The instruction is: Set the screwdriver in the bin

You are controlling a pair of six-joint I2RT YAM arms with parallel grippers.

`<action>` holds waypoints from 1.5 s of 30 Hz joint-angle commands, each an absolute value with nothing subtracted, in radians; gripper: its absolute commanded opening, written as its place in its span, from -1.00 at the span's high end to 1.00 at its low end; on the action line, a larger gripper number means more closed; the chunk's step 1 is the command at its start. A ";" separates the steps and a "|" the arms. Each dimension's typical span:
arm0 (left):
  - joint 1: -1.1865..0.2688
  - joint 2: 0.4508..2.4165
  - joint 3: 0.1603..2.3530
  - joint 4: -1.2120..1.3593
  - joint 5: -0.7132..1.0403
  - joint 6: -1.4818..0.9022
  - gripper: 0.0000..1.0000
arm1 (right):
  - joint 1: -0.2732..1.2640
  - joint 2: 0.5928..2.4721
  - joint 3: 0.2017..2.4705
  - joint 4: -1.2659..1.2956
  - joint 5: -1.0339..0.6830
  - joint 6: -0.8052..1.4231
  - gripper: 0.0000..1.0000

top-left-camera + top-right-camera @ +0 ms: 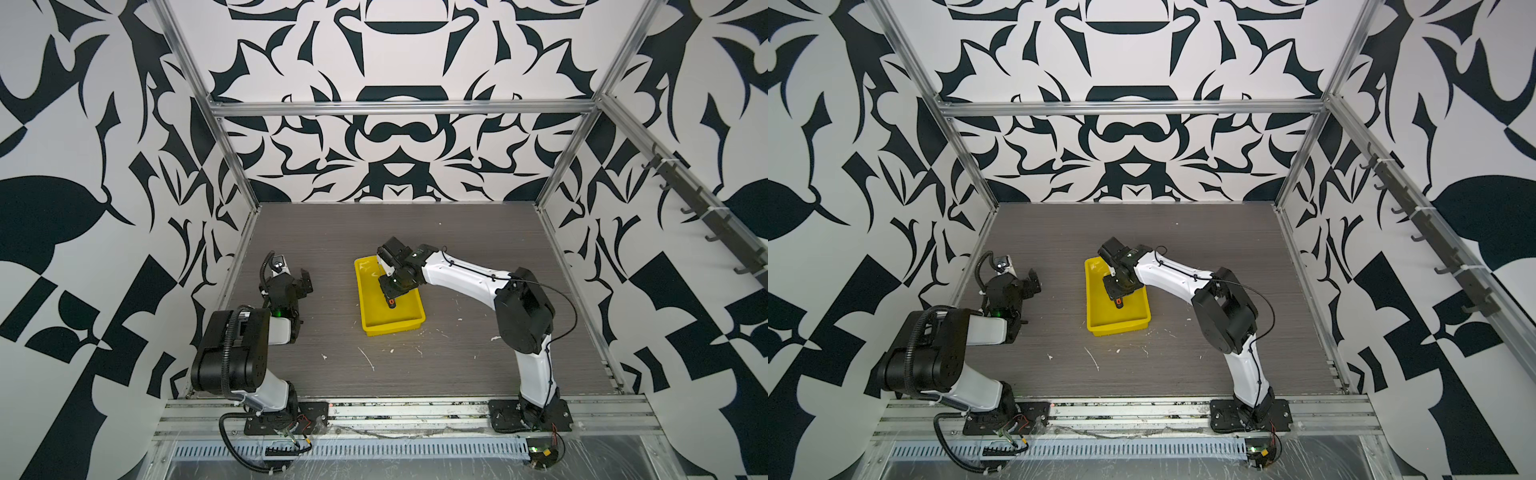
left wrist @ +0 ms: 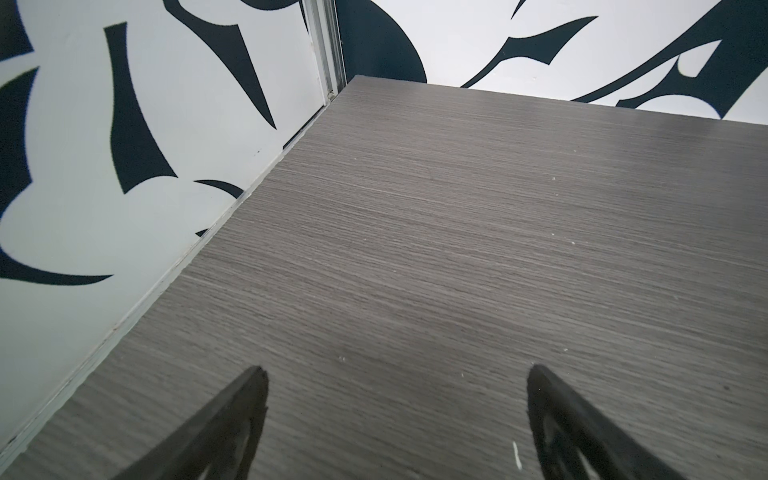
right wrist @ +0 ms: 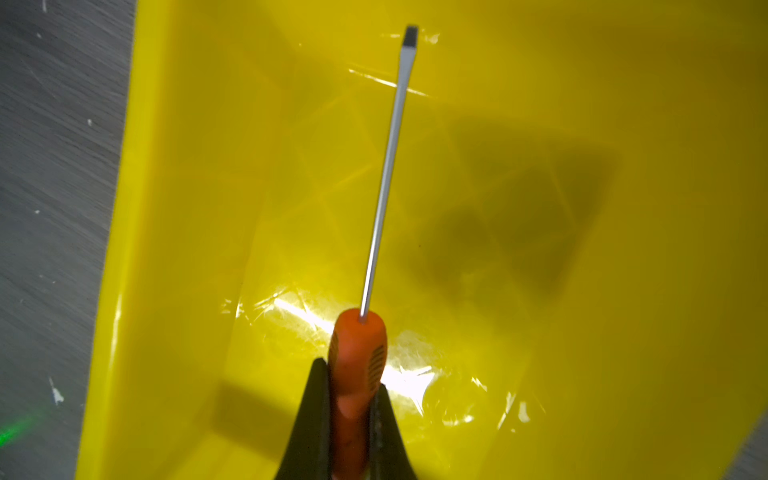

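The screwdriver (image 3: 385,187) has an orange handle and a thin metal shaft with a flat tip. My right gripper (image 3: 351,374) is shut on the handle, with the shaft sticking out ahead over the glossy floor of the yellow bin (image 3: 174,208). In both top views the right gripper (image 1: 390,296) (image 1: 1118,294) hangs low over the middle of the bin (image 1: 392,326) (image 1: 1117,327). The screwdriver's orange and black end (image 1: 391,302) (image 1: 1119,302) shows below the gripper. My left gripper (image 2: 397,372) (image 1: 304,283) stands open and empty over bare table at the left.
The grey wood-grain table (image 1: 457,257) carries white scraps and scratches (image 1: 368,359) in front of the bin. Patterned walls with aluminium posts (image 1: 232,158) close in three sides. A rail of black hooks (image 1: 698,208) runs along the right wall.
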State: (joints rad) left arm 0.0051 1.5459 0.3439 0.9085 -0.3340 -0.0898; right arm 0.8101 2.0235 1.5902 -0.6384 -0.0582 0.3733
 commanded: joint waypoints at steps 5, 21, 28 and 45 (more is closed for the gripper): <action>0.003 1.554 0.360 0.939 -0.343 -0.104 -0.99 | 0.804 1.971 1.530 -0.507 -0.060 0.357 0.54; 0.003 1.554 0.361 0.939 -0.343 -0.104 -0.98 | 0.781 1.496 1.271 -0.456 0.285 0.341 -0.99; 0.003 1.555 0.360 0.939 -0.342 -0.104 -0.99 | 0.735 0.955 0.852 -0.402 0.662 0.383 -0.99; 0.003 1.554 0.361 0.939 -0.342 -0.104 -0.98 | 0.418 0.821 0.057 0.758 0.537 -0.091 -0.99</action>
State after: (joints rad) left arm 0.0051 1.5459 0.3443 0.9085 -0.3351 -0.0898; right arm 0.4446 0.6983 0.0544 0.4767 0.5774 -0.0834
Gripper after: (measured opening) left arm 0.992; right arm 0.997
